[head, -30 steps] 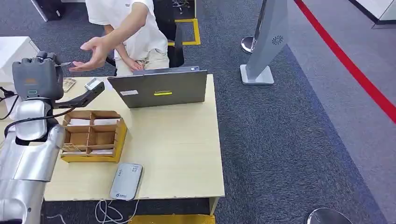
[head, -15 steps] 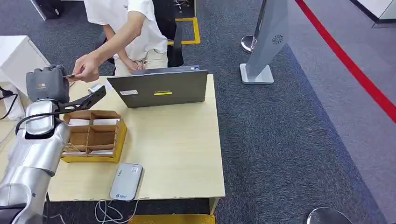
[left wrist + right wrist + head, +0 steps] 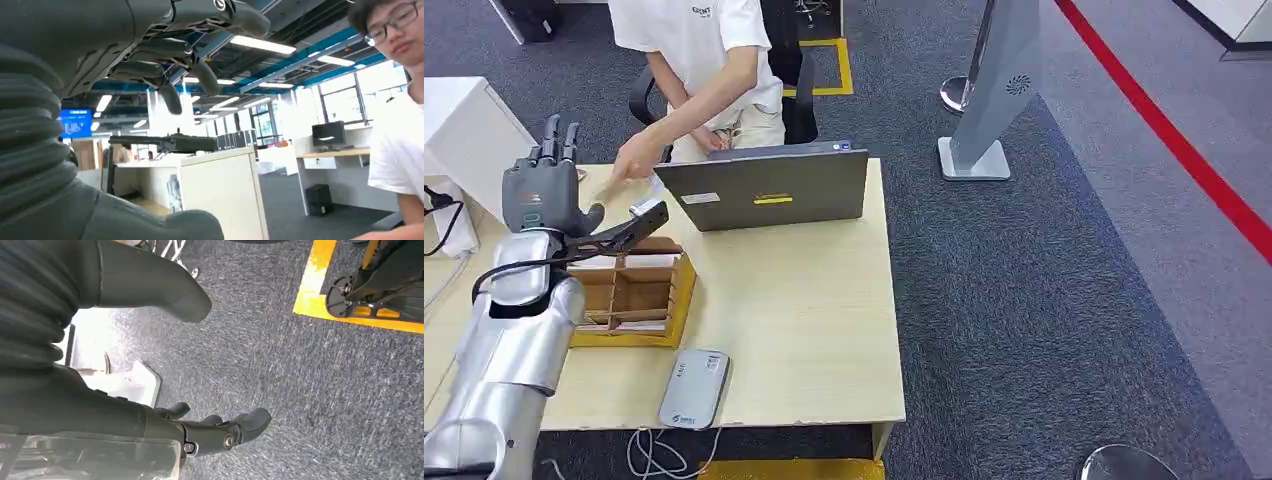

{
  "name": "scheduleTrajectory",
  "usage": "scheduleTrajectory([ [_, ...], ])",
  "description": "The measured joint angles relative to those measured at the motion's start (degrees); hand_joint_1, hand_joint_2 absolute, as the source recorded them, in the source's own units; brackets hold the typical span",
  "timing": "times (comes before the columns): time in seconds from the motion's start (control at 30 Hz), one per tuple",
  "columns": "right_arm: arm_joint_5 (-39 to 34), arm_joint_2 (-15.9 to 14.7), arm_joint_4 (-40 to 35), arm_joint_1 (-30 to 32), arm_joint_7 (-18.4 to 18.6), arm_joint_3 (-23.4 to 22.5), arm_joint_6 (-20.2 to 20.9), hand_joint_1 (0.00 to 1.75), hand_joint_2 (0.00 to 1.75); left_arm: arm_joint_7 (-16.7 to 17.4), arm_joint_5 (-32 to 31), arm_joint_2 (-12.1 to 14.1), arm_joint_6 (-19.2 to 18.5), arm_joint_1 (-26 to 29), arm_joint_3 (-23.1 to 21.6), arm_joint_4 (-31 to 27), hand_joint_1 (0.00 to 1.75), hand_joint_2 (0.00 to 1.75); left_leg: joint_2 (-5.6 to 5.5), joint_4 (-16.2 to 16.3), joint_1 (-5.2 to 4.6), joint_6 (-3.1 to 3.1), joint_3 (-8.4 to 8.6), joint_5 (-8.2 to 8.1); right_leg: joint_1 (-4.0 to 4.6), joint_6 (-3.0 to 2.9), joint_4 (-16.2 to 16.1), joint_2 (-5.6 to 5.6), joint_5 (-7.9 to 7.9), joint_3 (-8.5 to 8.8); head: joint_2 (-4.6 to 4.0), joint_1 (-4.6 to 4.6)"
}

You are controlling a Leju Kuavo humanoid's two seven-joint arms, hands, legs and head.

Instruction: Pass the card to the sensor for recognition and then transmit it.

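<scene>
Standing upright above the far left end of the table (image 3: 804,330), the left hand (image 3: 542,185) holds nothing — its fingers (image 3: 559,140) are straight and pointing up, spread a little, with the thumb out to the side. From the left wrist camera the same fingers (image 3: 170,55) show slightly bent and apart, against a bright office ceiling, with nothing between them and the thumb.

Just beyond that hand, a person (image 3: 709,60) in a white shirt sits behind the table and reaches an arm down to the tabletop; the person's hand (image 3: 636,158) is low, close to the left corner of the laptop (image 3: 764,188). A thin pale strip lies at the person's fingertips, and it may be the card, but it is too small to tell for certain.

On the table, a wooden box with compartments (image 3: 629,295) sits on a yellow base right beside the robot's left arm. A grey card reader (image 3: 694,388) lies near the front edge of the table, well apart from the laptop, with white cable hanging below the edge.

The right hand (image 3: 200,432) hangs over grey carpet (image 3: 280,355) — its fingers (image 3: 250,420) are loosely curled, apart from the thumb, and grip nothing. A yellow floor line (image 3: 350,305) crosses the carpet beyond it.
</scene>
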Motion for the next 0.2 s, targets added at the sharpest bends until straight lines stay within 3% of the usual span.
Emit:
scheduleTrajectory([
  [0.2, -1.47, 0.0, 0.0, 0.37, -0.2, -0.22, -0.7, 0.0, 1.75, -1.07, 2.58, -0.61, -4.52, 10.35, -0.35, -17.48, 0.0, 1.75, 0.01, 0.0, -0.01, 0.0, -0.01, -0.04, 0.0, 0.01, -0.01, 0.02, -0.03, -0.02, 0.0, 0.02],
])
